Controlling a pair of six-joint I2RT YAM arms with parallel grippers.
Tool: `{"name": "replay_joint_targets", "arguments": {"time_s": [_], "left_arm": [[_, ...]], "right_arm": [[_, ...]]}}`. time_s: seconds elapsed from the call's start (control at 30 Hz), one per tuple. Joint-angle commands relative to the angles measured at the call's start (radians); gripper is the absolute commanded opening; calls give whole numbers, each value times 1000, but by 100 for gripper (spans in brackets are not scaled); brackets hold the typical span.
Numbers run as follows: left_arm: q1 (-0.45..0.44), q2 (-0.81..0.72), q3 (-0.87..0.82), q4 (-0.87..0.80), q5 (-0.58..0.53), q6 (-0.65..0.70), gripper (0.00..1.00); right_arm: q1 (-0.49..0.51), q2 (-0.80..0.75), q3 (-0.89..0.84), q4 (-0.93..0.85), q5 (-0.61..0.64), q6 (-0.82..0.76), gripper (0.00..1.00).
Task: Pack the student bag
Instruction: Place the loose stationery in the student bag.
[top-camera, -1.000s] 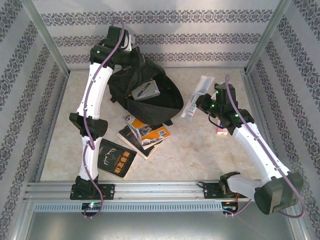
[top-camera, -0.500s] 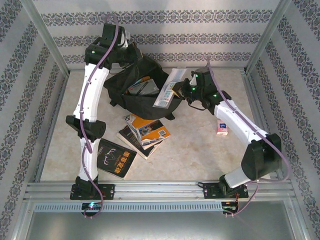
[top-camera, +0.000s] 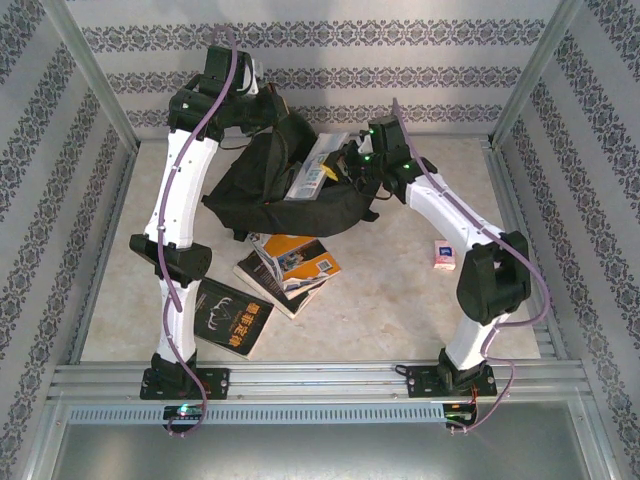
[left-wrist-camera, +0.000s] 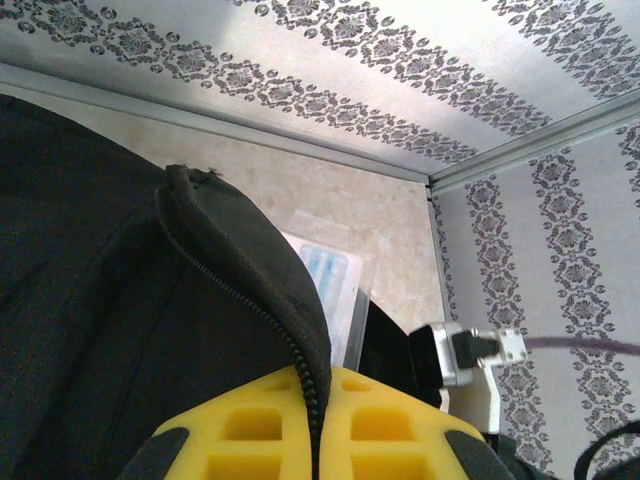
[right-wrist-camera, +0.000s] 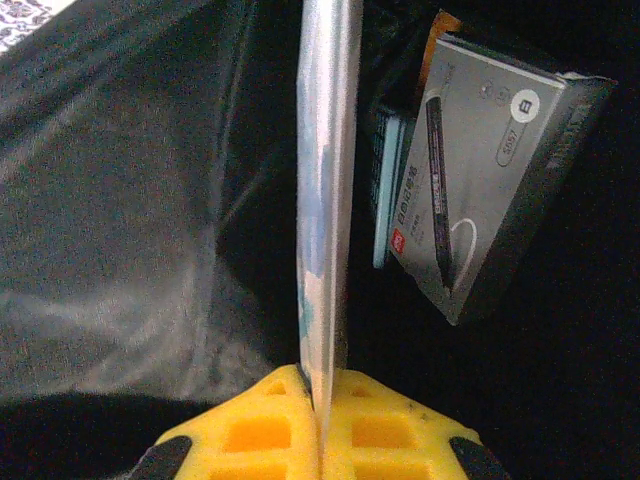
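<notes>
Right hand (right-wrist-camera: 320, 405): yellow pads together, clamped on the lower edge of a clear packet (right-wrist-camera: 325, 180). In the wrist view the packet is edge-on, a thin upright strip. It points into the dark mouth of the student bag (top-camera: 265, 190). Beyond it, upper right of the wrist frame, a grey pen box (right-wrist-camera: 490, 170) lies inside the bag. A thin item is tucked against the box's left side; cannot tell what it is.

Left hand (left-wrist-camera: 314, 410): pads together, pinching the bag's zipper rim and holding the opening up. From above, the bag sits upper centre of the frame, at the far middle of the worktop (top-camera: 400, 300), between the two arms.

Handling, as judged:
- Bag is soft fabric and sags where unsupported; an edge looks light enough for one hand.
- Best hold is the stitched zipper rim, which is firmer than the panels.
- Packet looks thin, slick and floppy, so it may buckle or slip if pushed against cloth.

Below the bag in the overhead frame is a stack of books (top-camera: 292, 265). A black book (top-camera: 230, 318) lies lower left and a small pink packet (top-camera: 445, 255) to the right.

Hard to see:
- Free room inside the bag is lost in shadow.
- Packet contents blur to pale blue shapes in the left wrist view.
- Overhead, the left hand's tips are masked by arm and fabric.
</notes>
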Motion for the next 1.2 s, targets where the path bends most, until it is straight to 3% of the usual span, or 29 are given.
{"name": "replay_joint_targets", "arguments": {"time_s": [0.0,0.23,0.5,0.73,0.87,0.9,1.03,1.17], "left_arm": [[-16,-91,51,23,34,34,0],[-17,-79,50,18,46,43,0],[-16,-54,50,59,77,19,0],[-16,-39,50,85,92,16,0],[-16,-21,50,106,90,23,0],[-16,-19,50,108,88,24,0],[-9,-14,52,99,81,39,0],[4,-16,52,66,62,67,0]], "right_arm": [[28,32,82,-21,10,21,0],[87,99,165,-127,179,59,0],[136,226,215,-14,246,142,0],[163,367,365,18,221,120,0],[184,406,343,166,190,186,0],[187,418,351,184,173,193,5],[189,445,443,86,134,101,45],[182,406,441,37,135,22,55]]}}
